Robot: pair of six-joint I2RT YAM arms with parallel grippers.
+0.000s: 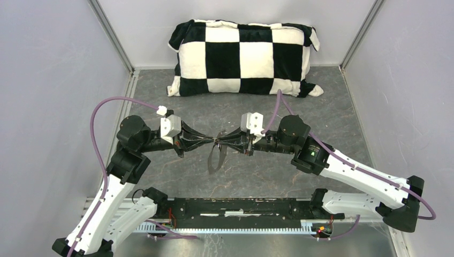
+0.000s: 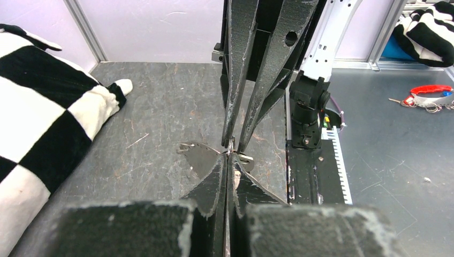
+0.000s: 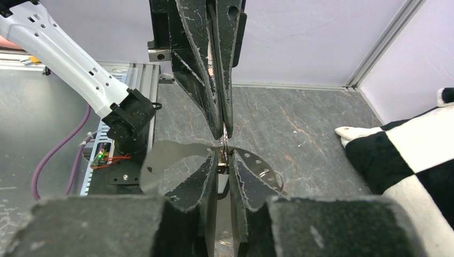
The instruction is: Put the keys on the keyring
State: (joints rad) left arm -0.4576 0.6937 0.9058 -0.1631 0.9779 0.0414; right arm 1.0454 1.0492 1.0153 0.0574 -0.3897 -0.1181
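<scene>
No legible text, label, brand, number or sign is seen in any view; nothing readable is printed anywhere.

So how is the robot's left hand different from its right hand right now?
The left gripper has its fingers squeezed flat together; the right gripper shows a slim gap between its fingers, narrowing toward the tips. The left gripper reaches in from the left side, the right gripper from the right. Both are black, and their tips meet nose to nose over the table, where the keyring hangs.
</scene>
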